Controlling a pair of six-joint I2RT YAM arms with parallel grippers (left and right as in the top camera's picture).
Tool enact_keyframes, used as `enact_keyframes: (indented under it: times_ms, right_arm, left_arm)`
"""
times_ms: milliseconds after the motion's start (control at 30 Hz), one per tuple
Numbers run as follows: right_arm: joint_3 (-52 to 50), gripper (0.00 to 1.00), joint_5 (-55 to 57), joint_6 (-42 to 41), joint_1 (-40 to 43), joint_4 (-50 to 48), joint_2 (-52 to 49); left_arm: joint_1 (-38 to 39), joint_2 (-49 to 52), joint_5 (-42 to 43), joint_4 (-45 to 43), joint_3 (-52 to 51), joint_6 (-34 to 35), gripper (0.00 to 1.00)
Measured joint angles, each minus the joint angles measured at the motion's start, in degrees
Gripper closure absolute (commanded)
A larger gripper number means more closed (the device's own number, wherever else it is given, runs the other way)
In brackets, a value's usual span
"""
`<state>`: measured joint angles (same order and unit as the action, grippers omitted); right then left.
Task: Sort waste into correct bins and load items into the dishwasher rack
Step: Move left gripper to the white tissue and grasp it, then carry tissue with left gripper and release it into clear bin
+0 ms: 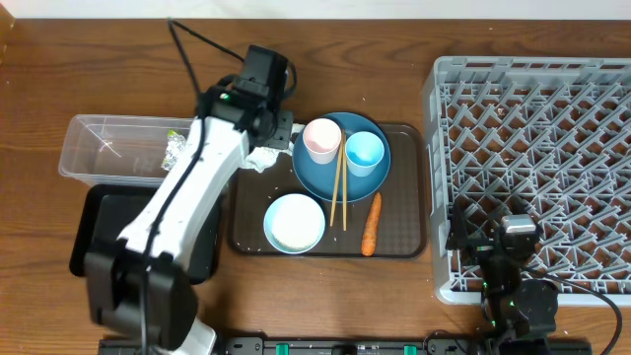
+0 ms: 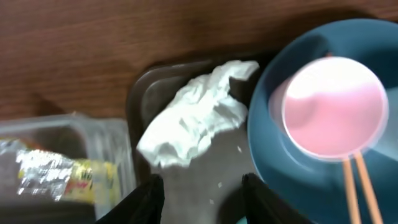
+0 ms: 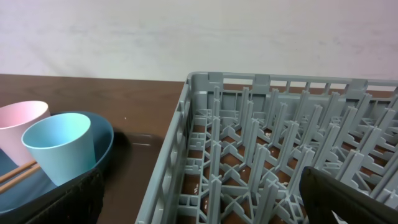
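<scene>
A crumpled white tissue (image 1: 260, 158) (image 2: 189, 121) lies at the brown tray's back left corner. My left gripper (image 1: 280, 136) (image 2: 203, 186) hovers open just short of it, with nothing between the fingers. Foil (image 2: 40, 171) and a yellow-green wrapper (image 2: 93, 177) sit in the clear tub (image 1: 108, 148). The blue plate (image 1: 311, 176) carries a pink cup (image 1: 321, 139), a light blue cup (image 1: 365, 151) and chopsticks (image 1: 338, 187). A white bowl (image 1: 295, 222) and a carrot (image 1: 372, 225) lie in front. My right gripper (image 1: 498, 235) (image 3: 202, 196) stands wide open over the grey rack's (image 1: 537, 69) near left corner.
The brown serving tray (image 1: 394, 242) holds the dishes, and a few rice grains (image 2: 219, 183) lie on it near the tissue. A black tray (image 1: 99, 227) sits in front of the clear tub, partly under my left arm. The rack fills the right side.
</scene>
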<state>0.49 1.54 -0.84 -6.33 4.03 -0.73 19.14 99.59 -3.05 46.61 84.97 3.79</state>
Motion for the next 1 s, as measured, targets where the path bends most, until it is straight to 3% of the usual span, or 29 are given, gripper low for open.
enact_keyframes:
  times_ms: [467, 1000]
  right_arm:
    - [0.0, 0.01, 0.0, 0.0, 0.0, 0.0, 0.0]
    - [0.0, 0.01, 0.0, 0.0, 0.0, 0.0, 0.0]
  left_arm:
    - [0.0, 6.9, -0.4, -2.1, 0.0, -3.3, 0.44]
    - [0.0, 15.6, -0.4, -3.3, 0.0, -6.2, 0.44]
